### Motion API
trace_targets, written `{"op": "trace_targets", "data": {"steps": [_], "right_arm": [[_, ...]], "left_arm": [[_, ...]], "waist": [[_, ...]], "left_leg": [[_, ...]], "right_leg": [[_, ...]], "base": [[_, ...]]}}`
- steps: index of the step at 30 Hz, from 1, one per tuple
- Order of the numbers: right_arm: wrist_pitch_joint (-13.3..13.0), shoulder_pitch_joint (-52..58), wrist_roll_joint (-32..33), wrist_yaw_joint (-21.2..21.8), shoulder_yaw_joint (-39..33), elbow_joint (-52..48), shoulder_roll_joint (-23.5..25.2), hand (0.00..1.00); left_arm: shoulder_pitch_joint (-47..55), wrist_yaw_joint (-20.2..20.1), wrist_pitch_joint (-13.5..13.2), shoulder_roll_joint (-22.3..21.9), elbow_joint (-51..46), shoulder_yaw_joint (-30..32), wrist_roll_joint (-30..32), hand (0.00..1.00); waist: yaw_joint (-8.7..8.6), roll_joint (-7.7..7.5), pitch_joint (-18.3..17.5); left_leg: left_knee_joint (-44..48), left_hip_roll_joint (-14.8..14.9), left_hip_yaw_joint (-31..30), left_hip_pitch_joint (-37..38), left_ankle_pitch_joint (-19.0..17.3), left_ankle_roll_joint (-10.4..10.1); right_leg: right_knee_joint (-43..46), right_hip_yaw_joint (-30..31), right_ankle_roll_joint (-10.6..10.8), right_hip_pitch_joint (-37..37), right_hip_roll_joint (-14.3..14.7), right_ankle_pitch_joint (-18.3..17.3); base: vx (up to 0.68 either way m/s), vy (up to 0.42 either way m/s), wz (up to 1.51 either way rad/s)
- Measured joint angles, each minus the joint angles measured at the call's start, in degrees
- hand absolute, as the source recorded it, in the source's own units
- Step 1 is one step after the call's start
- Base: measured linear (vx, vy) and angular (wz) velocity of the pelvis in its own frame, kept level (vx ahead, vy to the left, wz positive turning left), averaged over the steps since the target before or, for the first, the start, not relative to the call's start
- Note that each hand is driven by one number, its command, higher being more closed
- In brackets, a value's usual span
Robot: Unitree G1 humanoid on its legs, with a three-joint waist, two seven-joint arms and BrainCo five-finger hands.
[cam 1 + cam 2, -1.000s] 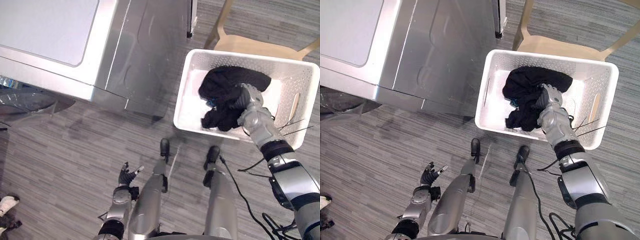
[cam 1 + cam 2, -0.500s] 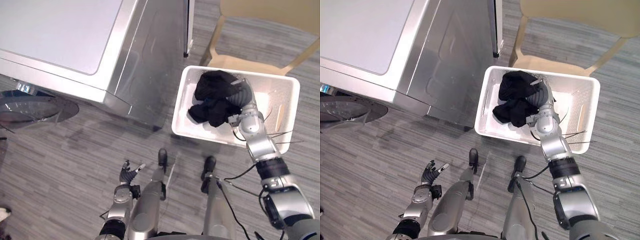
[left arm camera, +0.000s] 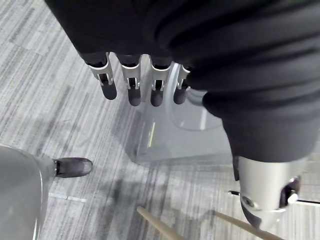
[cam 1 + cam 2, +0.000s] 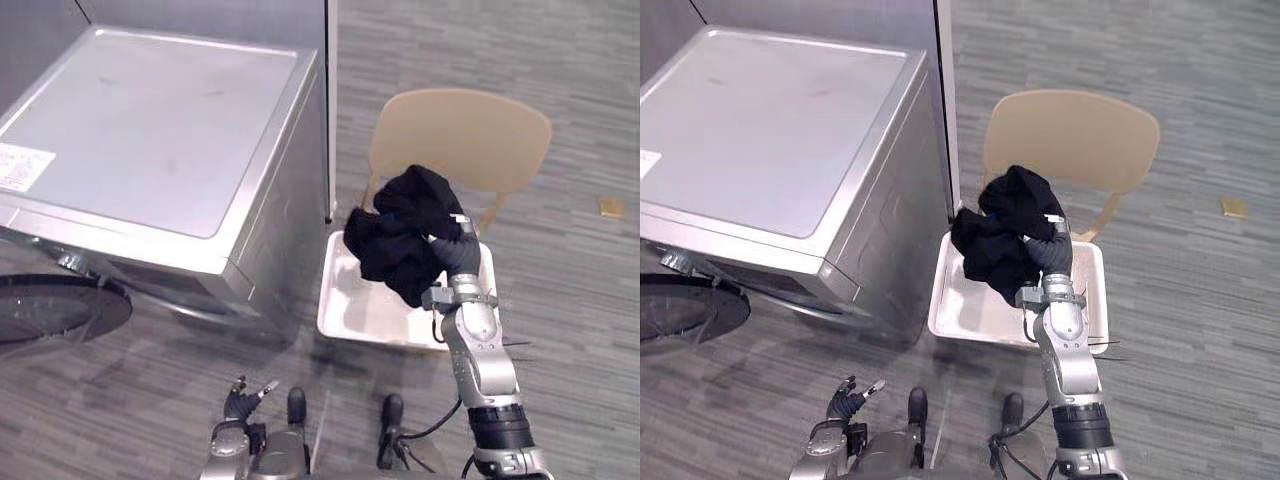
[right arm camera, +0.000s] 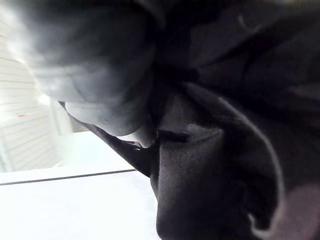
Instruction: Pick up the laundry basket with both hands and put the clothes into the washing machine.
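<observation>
Dangling from the right hand (image 4: 456, 255) is a bundle of black clothes (image 4: 398, 235), up in the air above the white laundry basket (image 4: 341, 318). The cloth swallows that hand, so whether it is clenched on the fabric or just carrying it draped, I cannot tell. The basket sits on the seat of a tan chair, its bare bottom showing, tucked beside the silver washing machine (image 4: 150, 130). The washer's round door (image 4: 50, 312) stands open, low at the front. Down low, the left hand (image 4: 240, 400) hangs well apart from the basket, fingers (image 3: 131, 86) straight and relaxed, holding nothing.
</observation>
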Motion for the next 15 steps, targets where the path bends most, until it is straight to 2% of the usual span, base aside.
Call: {"op": "trace_targets", "data": {"steps": [4, 6, 7, 8, 9, 10, 11, 12, 13, 14, 15], "right_arm": [[-0.61, 1.11, 1.12, 2.83, 4.16, 0.03, 0.64, 1.00], [-0.69, 2.72, 1.03, 3.27, 4.89, 0.03, 0.68, 1.00], [-0.71, 2.91, 0.79, 3.27, 4.96, 0.02, 0.72, 1.00], [-0.72, 3.28, -0.04, 3.15, 4.94, 0.01, 0.84, 1.00], [-0.73, 3.63, -1.04, 2.84, 4.77, 0.00, 1.06, 1.00], [-0.71, 3.59, -1.81, 2.47, 5.08, -0.05, 1.39, 1.00], [-0.70, 3.57, -3.33, 1.96, 5.95, -1.20, 1.83, 1.00], [-0.70, 3.25, -3.54, 1.79, 6.43, -1.87, 1.88, 1.00], [-0.69, 1.95, -3.97, 1.42, 7.16, -2.75, 1.95, 1.00], [-0.69, 1.23, -4.13, 0.93, 7.52, -2.85, 1.89, 1.00], [-0.69, 0.45, -4.13, 0.44, 7.51, -2.88, 1.12, 1.00]], "left_arm": [[1.02, -0.02, 0.01, -0.02, -1.37, 0.12, -0.15, 0.00], [1.00, -0.02, 0.01, -0.13, -3.01, 0.15, -0.13, 0.00], [0.97, 0.01, -0.07, -0.22, -3.96, 0.37, -0.14, 0.00], [0.69, 0.02, -0.18, -0.47, -6.07, 0.53, -0.14, 0.00], [0.86, 0.05, -0.21, -0.33, -8.31, 0.56, -0.15, 0.00], [1.19, 0.15, -0.19, -0.35, -10.01, 1.00, -0.14, 0.00], [1.59, 0.40, -0.19, -0.43, -11.80, 1.31, -0.14, 0.00], [1.65, 0.52, -0.18, -0.67, -12.61, 1.33, -0.13, 0.00], [2.05, 1.14, -0.15, -1.49, -14.31, 1.24, -0.55, 0.00], [2.40, 1.37, -0.15, -2.12, -15.29, 1.21, -0.88, 0.00], [3.02, 1.61, -0.15, -3.67, -16.97, 0.67, -1.26, 0.00]], "waist": [[0.22, -0.25, -0.17], [0.26, -0.36, -0.05], [0.25, -0.27, -0.05], [-0.05, -0.28, 0.03], [0.30, -0.89, -0.12], [0.74, -1.59, -0.55], [1.98, -1.99, -0.84], [2.45, -2.09, -0.89], [3.60, -1.75, -0.71], [4.16, -1.32, -0.68], [4.82, 0.14, -0.70]], "left_leg": [[3.74, -0.06, 0.53, 0.03, -2.55, 0.33], [8.41, 0.01, -0.25, -2.58, -3.98, 1.58], [9.41, 0.21, -0.55, -3.40, -4.20, 1.84], [10.92, 0.18, -2.31, -5.05, -4.21, 1.87], [12.42, -0.31, -4.13, -5.96, -4.12, 1.76], [13.56, -0.78, -5.15, -7.26, -4.06, 1.66], [15.59, -1.09, -6.50, -9.49, -3.98, 1.51], [16.61, -1.12, -7.00, -10.76, -3.75, 1.15], [17.93, -0.72, -7.12, -13.02, -3.07, 0.16], [18.18, -0.24, -7.30, -13.89, -2.44, -0.80], [18.20, 0.91, -8.52, -15.30, -1.24, -2.43]], "right_leg": [[2.95, 1.38, 0.37, -0.03, -0.33, -0.51], [6.06, 3.57, 1.82, -0.60, -1.04, -1.71], [8.62, 5.17, 3.49, -1.39, -1.00, -3.28], [20.32, 8.23, 2.16, -4.17, -1.48, -9.20], [30.19, 10.20, 3.07, -4.45, -1.87, -12.95], [34.47, 11.69, 3.53, -3.62, -2.23, -14.65], [35.44, 13.16, 3.16, -1.55, -2.27, -16.51], [33.70, 13.09, 2.85, -0.47, -2.13, -18.19], [29.42, 12.14, 1.60, 0.58, -1.24, -21.52], [27.61, 11.20, 1.12, 1.05, -0.77, -22.94], [25.11, 9.67, -0.66, 1.61, 0.60, -25.05]], "base": [[-0.02, 0.023, -0.10], [-0.08, 0.036, 0.22], [-0.10, 0.011, 0.63], [-0.07, -0.055, 0.91], [-0.09, -0.139, 1.06], [-0.11, -0.253, 0.84], [-0.16, -0.271, 0.51], [-0.23, -0.294, 0.34], [-0.23, -0.227, 0.15], [-0.31, -0.261, 0.12], [-0.28, -0.198, 0.37]]}}
